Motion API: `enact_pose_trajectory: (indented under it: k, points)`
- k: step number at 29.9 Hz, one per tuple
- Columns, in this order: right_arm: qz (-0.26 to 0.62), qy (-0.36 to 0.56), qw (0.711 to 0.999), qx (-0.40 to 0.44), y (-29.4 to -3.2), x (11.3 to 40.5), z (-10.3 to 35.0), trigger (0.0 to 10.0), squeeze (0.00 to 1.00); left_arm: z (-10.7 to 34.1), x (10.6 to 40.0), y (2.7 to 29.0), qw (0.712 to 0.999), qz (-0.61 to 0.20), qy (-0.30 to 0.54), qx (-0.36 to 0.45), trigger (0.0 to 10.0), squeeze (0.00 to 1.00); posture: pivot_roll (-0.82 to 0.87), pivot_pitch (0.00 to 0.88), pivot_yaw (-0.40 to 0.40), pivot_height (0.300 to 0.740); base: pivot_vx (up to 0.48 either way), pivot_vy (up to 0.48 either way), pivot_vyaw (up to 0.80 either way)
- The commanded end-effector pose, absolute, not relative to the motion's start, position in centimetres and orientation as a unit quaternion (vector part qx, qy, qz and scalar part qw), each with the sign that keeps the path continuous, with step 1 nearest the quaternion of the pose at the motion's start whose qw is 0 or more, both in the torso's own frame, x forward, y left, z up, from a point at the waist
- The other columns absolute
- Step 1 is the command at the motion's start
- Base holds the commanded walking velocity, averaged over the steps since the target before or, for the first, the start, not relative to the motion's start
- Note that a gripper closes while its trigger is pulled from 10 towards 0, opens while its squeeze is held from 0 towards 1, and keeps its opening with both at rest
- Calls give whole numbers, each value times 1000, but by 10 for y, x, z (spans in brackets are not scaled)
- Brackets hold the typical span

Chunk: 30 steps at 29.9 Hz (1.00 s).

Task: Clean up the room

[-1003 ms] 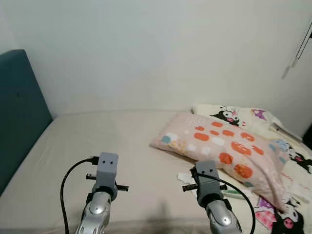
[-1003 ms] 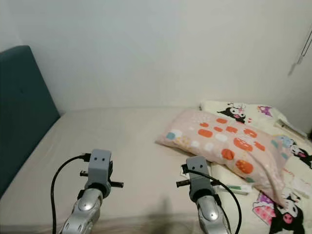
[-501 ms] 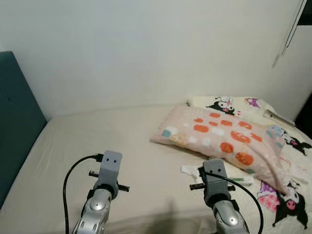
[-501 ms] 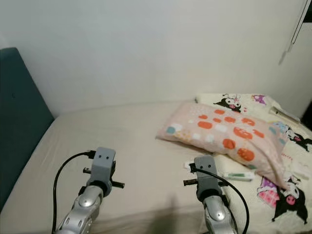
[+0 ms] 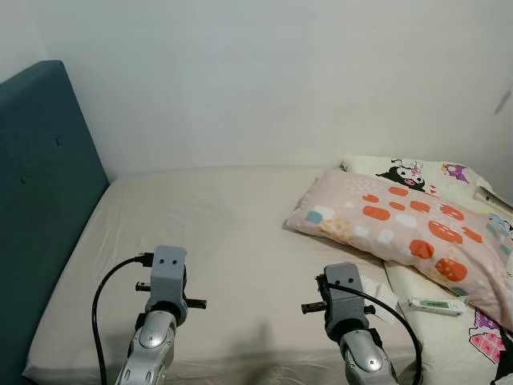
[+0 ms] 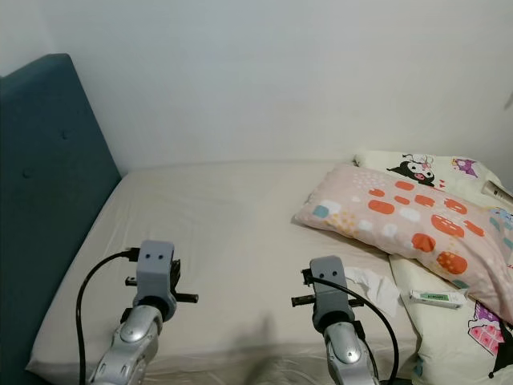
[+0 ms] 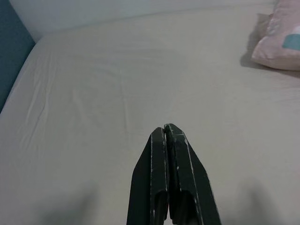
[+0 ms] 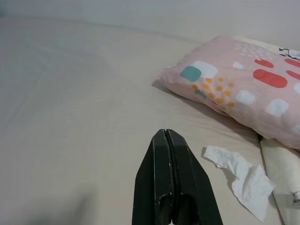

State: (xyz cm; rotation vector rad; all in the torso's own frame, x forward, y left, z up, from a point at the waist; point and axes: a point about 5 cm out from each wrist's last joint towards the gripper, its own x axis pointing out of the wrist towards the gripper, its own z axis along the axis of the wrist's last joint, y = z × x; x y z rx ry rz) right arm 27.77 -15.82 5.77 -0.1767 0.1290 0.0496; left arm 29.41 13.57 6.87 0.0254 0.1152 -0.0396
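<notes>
A beige bed (image 5: 208,233) stretches before me. On its right lies a pink pillow (image 5: 401,228) with orange and white patches. A crumpled white tissue (image 8: 241,176) rests on the sheet just in front of the pillow, and a small white and green tube (image 5: 435,304) lies beside it. My left gripper (image 7: 165,129) hovers over bare sheet, shut with nothing in it. My right gripper (image 8: 164,132) is shut too, a short way from the tissue, with the pillow beyond.
A teal padded headboard (image 5: 40,200) stands along the left side. A white wall (image 5: 264,80) runs behind the bed. A cartoon-print blanket (image 5: 425,172) lies at the far right behind and beside the pillow. The bed's front edge (image 5: 240,370) is near my arms.
The camera has swung left: the headboard now takes more of the view and the pillow has slid toward the right edge. Both arms keep the same pose, fingers still shut.
</notes>
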Motion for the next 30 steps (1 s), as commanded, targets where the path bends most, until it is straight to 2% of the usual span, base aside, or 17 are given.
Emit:
enact_pose_trajectory:
  k: [1,9,30]
  points:
    - [23,68,994,-86,-159,276,57,10000,0,67,291,133,998,-21,56,14,10000,0,-5,31,-26,740,0,0,0]
    - [27,66,994,-88,-158,278,57,10000,0,65,290,132,997,-23,64,39,10000,0,-6,32,-27,740,0,0,0]
    - [25,72,993,-89,-158,274,54,10000,0,63,289,136,996,-20,79,44,10000,0,-4,33,-19,740,0,-470,0]
